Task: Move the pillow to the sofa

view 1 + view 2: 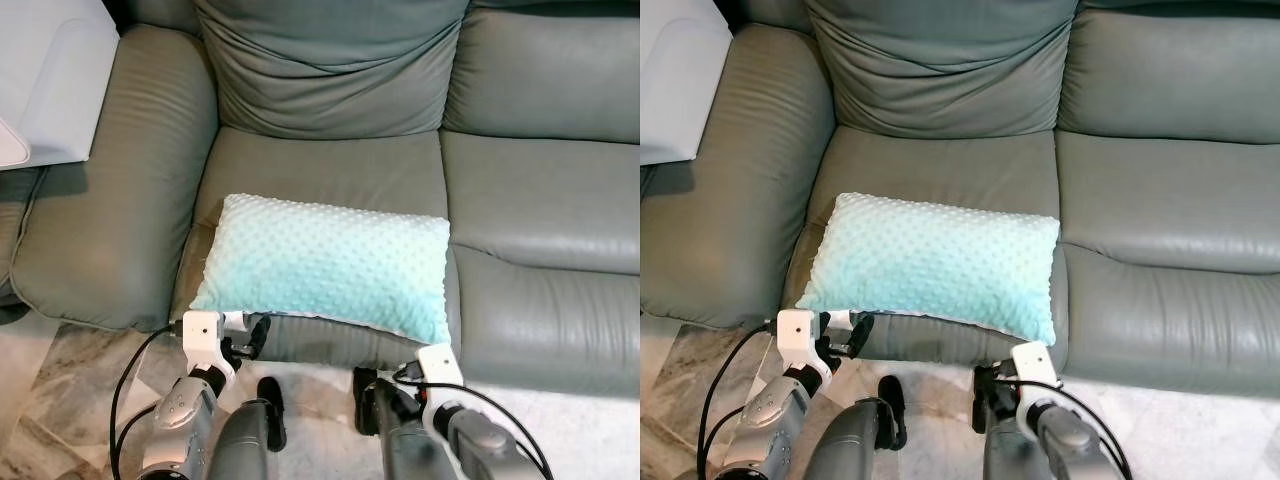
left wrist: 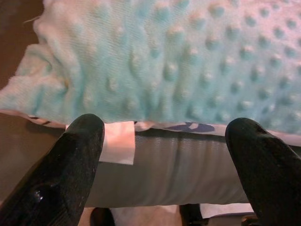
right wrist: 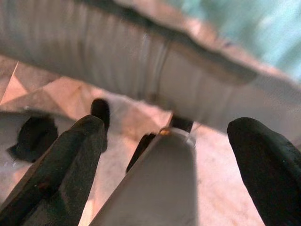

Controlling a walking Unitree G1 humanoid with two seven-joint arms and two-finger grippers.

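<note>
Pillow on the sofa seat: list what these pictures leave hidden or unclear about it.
- Underside of the pillow: hidden against the sofa seat in both eye views.
- Label at its near edge: print too small, left wrist view.
- Pillow's far end: cut off by the frame edge, left wrist view.
- Pillow in the right wrist view: blurred.

A grey-green leather sofa (image 1: 540, 210) carries a mint dotted pillow (image 1: 325, 265) lying flat on its left seat cushion, near the front edge, just beyond the left claw (image 1: 247, 340) and the right claw (image 1: 385, 392). Below them is marbled tile floor (image 1: 60, 380).
</note>
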